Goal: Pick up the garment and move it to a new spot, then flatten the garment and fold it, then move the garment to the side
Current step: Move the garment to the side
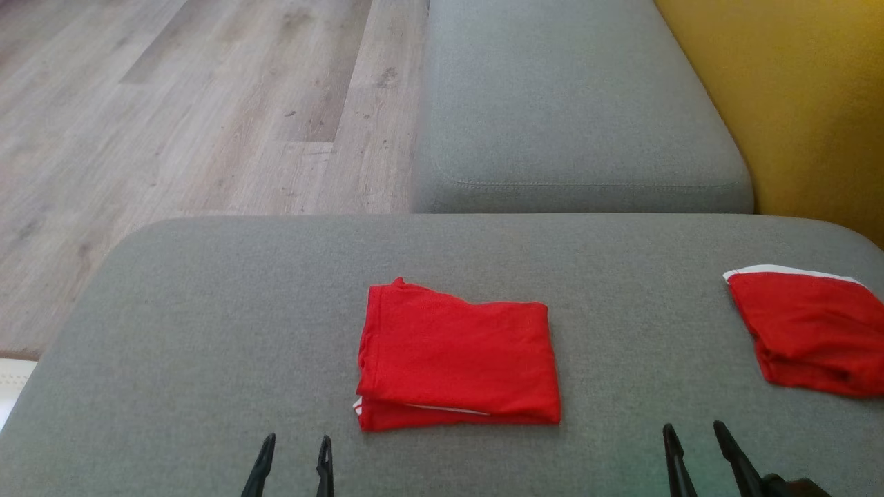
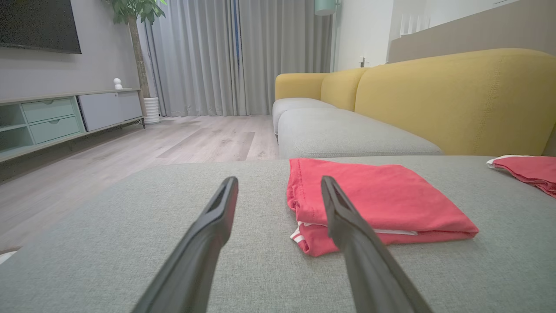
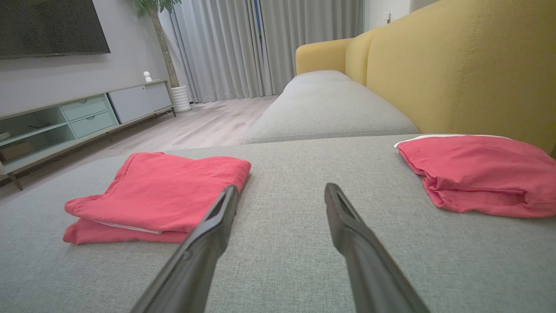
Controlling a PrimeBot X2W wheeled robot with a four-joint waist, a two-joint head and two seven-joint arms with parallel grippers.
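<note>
**A:** Where is the folded red cloth garment (image 1: pixel 456 359)?

**B:** It lies flat on the wide grey fabric sofa cushion (image 1: pixel 207 310), well apart from the other red garment with the white trim (image 1: pixel 808 331), to that one's left. It is a neat rectangle with its layered edges toward the robot. I judge the step in hand is the move to the side.

**A:** And the 2 hands?

**B:** Both are released and empty. The left hand (image 1: pixel 298 439) is farther from the white-trimmed garment than the folded one is, just off the fold's near left corner. The right hand (image 1: pixel 692 425) is near the white-trimmed garment, on its robot side, touching neither garment.

**A:** How to do it well?

**B:** Probably pinch through every layer at the 2 near corners, 1 hand each. Taking only the top layer would likely peel the fold open. The cushion looks soft, so pressing in slightly should let a finger slide under the bottom layer. Lift low and level, with both hands together. Set it down beside the white-trimmed garment, not overlapping.
</note>
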